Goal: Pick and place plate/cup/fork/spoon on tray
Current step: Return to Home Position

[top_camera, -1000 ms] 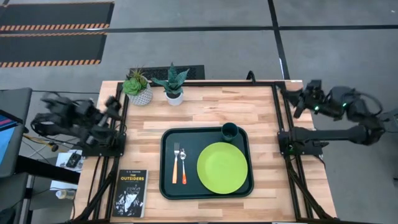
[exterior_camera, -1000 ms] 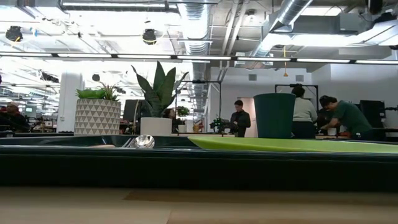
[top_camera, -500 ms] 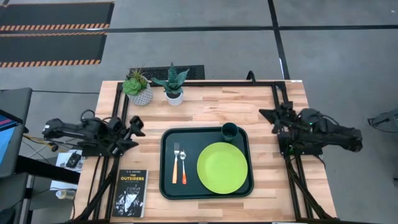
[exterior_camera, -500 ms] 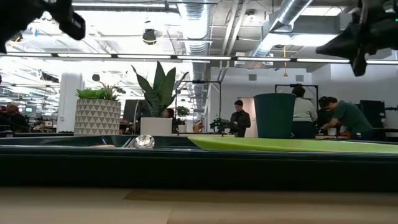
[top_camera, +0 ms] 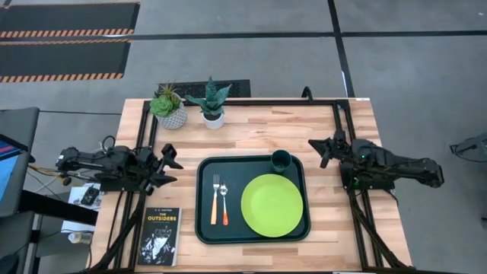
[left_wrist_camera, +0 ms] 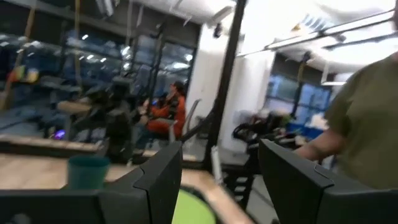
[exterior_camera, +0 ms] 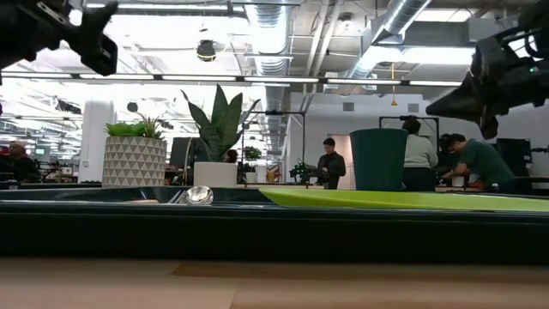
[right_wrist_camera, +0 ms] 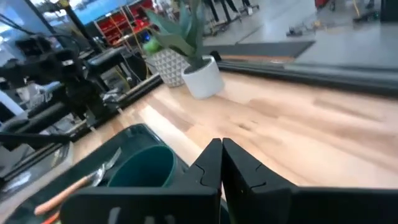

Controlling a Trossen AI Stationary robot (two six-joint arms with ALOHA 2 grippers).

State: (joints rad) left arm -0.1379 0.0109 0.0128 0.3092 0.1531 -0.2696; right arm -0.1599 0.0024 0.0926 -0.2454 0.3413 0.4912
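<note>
Tray (top_camera: 205, 228) sits on the tabletop (top_camera: 251, 133) and already carries all four items, so the task reads as complete. Plate (top_camera: 272, 205) lies flat in the tray's right half; cup (top_camera: 281, 160) stands upright in the tray's far right corner, just beyond the plate. Fork (top_camera: 215, 199) and spoon (top_camera: 224, 203) lie side by side in the tray's left part, handles toward the near rim. Nothing of the task is outside the tray. Left claw (top_camera: 169, 169) hangs off the tray's left edge, apart from it, fingers half open and empty per the left wrist view. Right claw (top_camera: 318, 149) hovers right of the tray near the cup, fingers pressed together, holding nothing. Judgement: nothing left but parking both arms.
</note>
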